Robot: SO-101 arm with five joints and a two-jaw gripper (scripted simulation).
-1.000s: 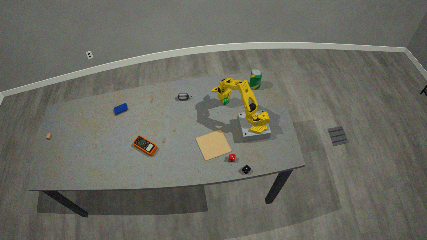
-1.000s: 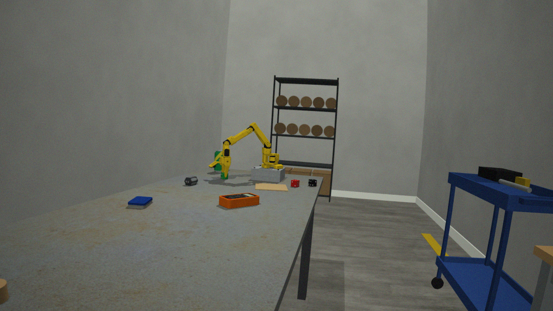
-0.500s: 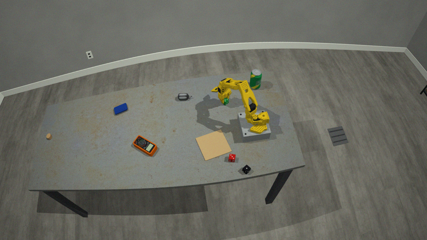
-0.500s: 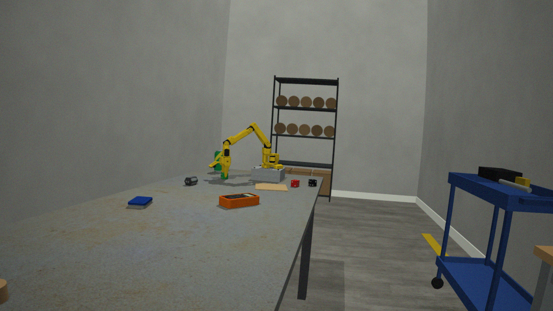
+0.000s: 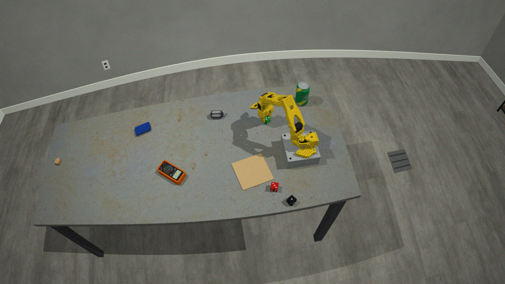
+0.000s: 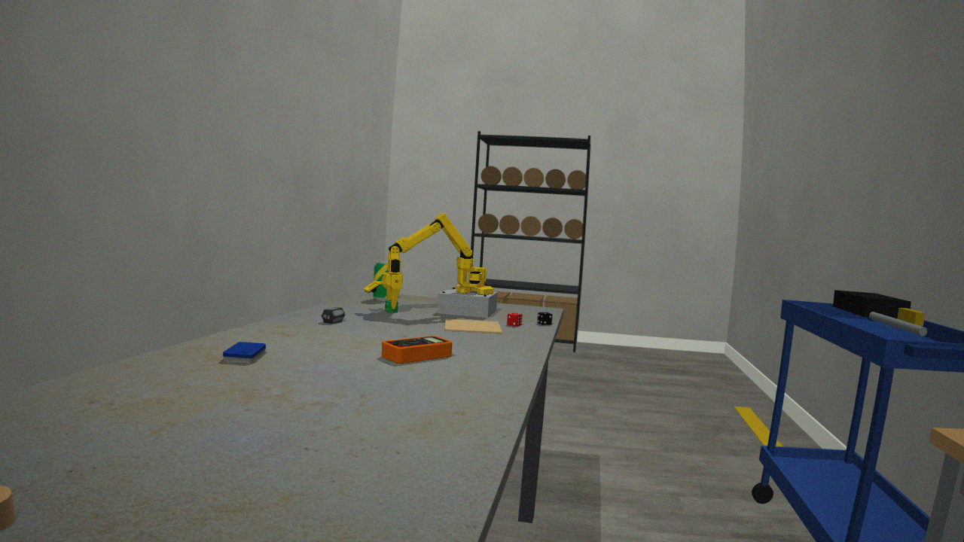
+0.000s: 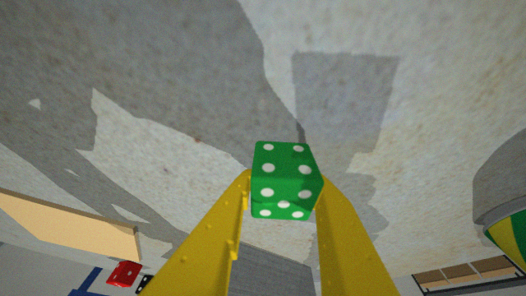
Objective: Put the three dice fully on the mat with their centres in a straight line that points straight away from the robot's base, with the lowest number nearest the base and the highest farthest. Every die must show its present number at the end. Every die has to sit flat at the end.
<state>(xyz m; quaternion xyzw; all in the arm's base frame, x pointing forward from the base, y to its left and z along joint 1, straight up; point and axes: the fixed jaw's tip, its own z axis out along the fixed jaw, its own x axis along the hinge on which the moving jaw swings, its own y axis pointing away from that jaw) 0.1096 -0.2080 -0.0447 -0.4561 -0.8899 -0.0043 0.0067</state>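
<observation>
The claw (image 7: 283, 193) pinched the green die (image 7: 284, 183) above the table (image 5: 105, 183), near the can (image 5: 302, 93). The red die (image 5: 274, 186) and black die (image 5: 291, 200) lay beside the mat (image 5: 252, 171).

Multimeter (image 5: 171, 172), soda can (image 5: 302, 93), blue cart (image 6: 876, 336)

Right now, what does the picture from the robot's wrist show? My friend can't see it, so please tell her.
Two yellow fingers pinch a green die with white dots, its five-dot and four-dot faces toward the camera, over a speckled grey table. Lower left lie a tan mat, a red die and part of a black die; a green-and-yellow can peeks in at right.
</observation>
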